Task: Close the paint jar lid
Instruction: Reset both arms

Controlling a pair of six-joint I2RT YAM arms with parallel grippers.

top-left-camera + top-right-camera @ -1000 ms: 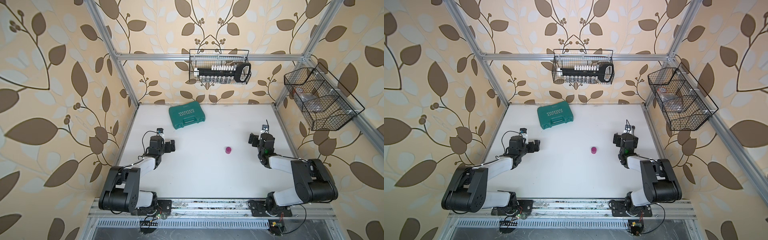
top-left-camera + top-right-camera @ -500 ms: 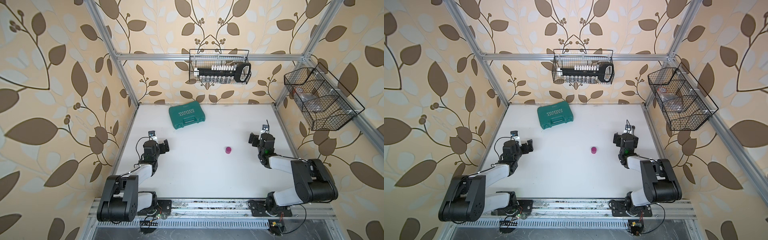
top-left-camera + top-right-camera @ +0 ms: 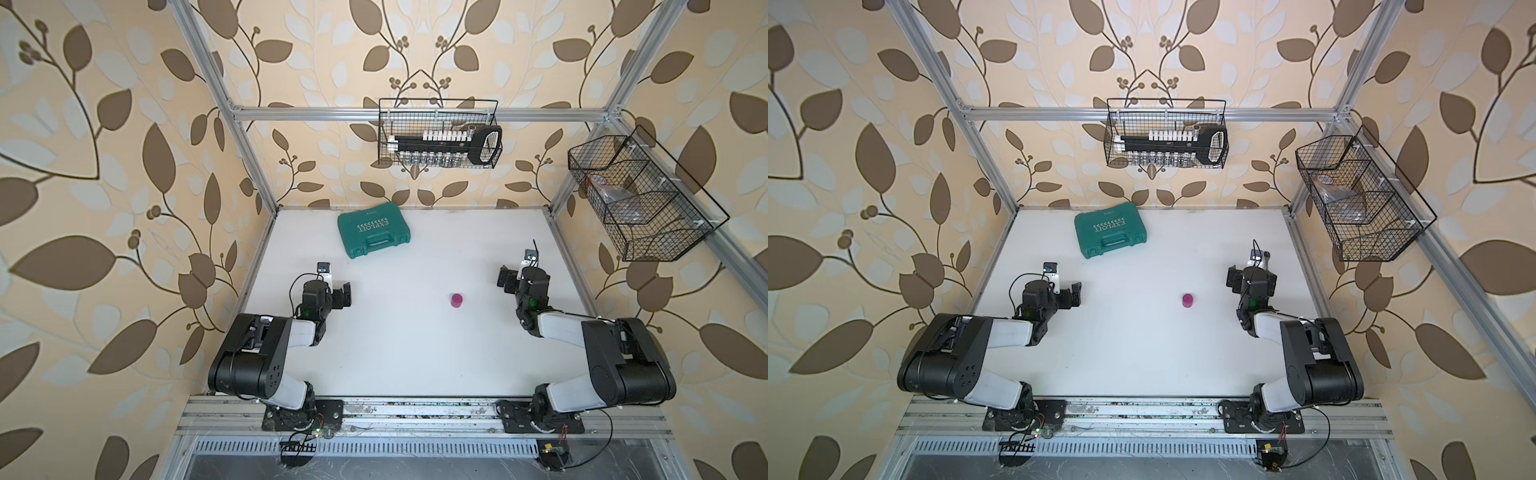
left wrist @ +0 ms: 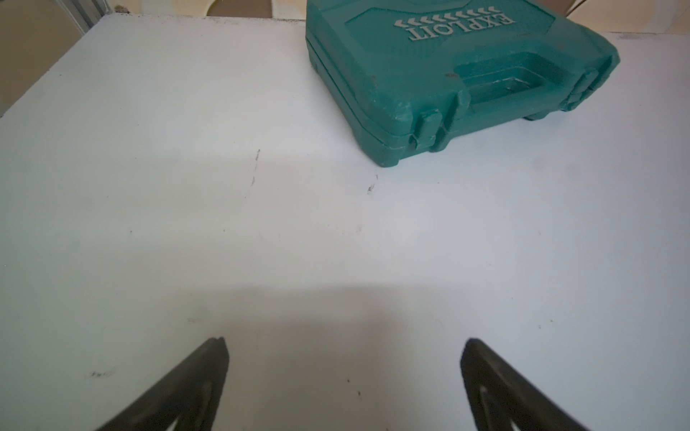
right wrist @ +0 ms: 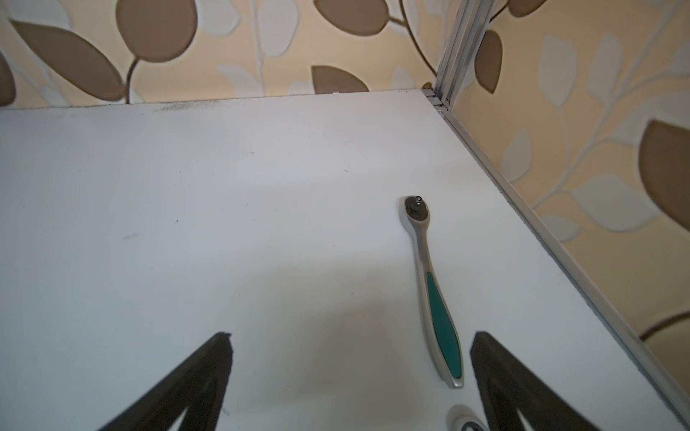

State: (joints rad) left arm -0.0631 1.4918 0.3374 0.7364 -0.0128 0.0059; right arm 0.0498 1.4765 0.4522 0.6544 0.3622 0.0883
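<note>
The paint jar [image 3: 456, 300] is picked out in both top views [image 3: 1187, 301]: a tiny magenta-pink cylinder, about as tall as wide, stood upright on the white counter [image 3: 395, 353]. Its top face is shown paler than its wall. At this size it cannot be told whether that top is a cap seated on the jar. The jar is placed right of the counter's middle, nearer the right arm, well apart from both arms and touched by nothing.

The left pincer [image 4: 343, 345] is seen spread wide in its wrist view, with only bare counter between the dark fingertips [image 4: 214, 354]. It is pointed toward the green tool case [image 4: 448, 74], which is lying closed near the back wall [image 3: 373, 230].

The right pincer [image 5: 351, 337] is likewise held wide apart and nothing is pinched. A ratchet wrench [image 5: 429, 283] with a green grip is laid flat on the counter ahead of it, near the counter's right edge.

A wire basket [image 3: 438, 139] holding a socket rack is hung on the back wall, and a second wire basket [image 3: 640, 199] on the right wall.
</note>
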